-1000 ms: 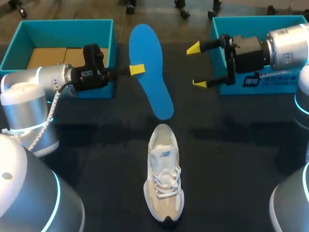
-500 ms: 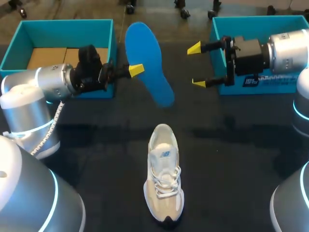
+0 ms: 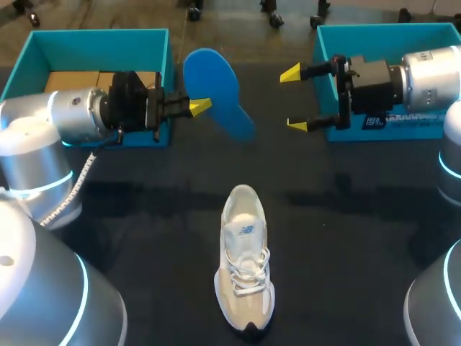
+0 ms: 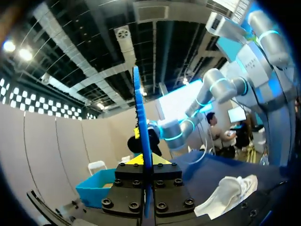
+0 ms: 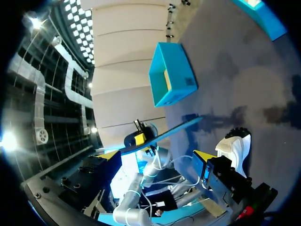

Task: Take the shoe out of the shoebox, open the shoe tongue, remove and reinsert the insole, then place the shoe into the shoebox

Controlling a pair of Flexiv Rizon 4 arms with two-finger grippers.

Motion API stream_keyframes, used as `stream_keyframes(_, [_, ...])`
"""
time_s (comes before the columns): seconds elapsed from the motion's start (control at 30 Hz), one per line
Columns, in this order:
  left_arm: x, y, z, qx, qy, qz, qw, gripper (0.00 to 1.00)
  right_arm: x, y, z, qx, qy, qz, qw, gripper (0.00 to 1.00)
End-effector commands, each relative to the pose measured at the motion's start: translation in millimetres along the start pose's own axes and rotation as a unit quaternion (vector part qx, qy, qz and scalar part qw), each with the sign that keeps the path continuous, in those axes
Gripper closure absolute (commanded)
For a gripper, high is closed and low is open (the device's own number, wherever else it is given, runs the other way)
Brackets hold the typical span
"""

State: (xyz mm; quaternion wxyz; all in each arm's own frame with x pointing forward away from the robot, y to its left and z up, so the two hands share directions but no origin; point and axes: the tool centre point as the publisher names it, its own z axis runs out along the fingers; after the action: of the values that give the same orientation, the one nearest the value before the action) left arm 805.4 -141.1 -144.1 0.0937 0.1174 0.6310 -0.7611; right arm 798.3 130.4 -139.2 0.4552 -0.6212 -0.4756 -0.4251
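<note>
Insole (image 3: 216, 86): blue, aloft over the table (image 3: 360, 231), clamped edge-on in my left gripper (image 3: 196, 107). Shoe (image 3: 245, 267): upright on the table, well apart from it. Right gripper (image 3: 294, 99): spread, empty. Handling: I'd lead the insole's forefoot into the collar, right gripper steadying the heel.

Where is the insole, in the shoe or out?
Out: the left gripper holds the blue insole in the air, well apart from the shoe.
</note>
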Motion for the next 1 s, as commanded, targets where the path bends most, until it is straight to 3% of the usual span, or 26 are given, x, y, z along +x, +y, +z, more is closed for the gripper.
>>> stream_keyframes(0.03, [-7.3,0.1,0.7,-0.065,0.057,0.175,0.981,1.00,0.0,0.4,1.9,0.000,-0.001,0.000,1.000,0.00])
stream_keyframes(0.3, [-6.6,1.0,0.2,-0.065,0.057,0.180,0.980,1.00,0.0,0.4,1.9,0.000,-0.001,0.000,1.000,0.00])
stream_keyframes(0.53, [13.1,13.6,-4.6,-0.083,0.046,0.327,0.940,1.00,0.0,0.4,1.9,0.000,-0.001,0.000,1.000,0.00])
stream_keyframes(0.57, [16.4,19.6,-5.0,-0.107,0.041,0.353,0.929,1.00,0.0,0.4,1.9,0.000,-0.001,0.000,1.000,0.00])
stream_keyframes(0.67, [20.7,23.8,-7.7,-0.121,0.037,0.401,0.907,1.00,0.0,0.4,1.9,0.000,-0.001,0.000,1.000,0.00])
stream_keyframes(1.0, [20.0,25.3,-11.3,-0.125,0.041,0.403,0.906,1.00,0.0,0.4,1.9,0.000,-0.001,0.000,1.000,0.00])
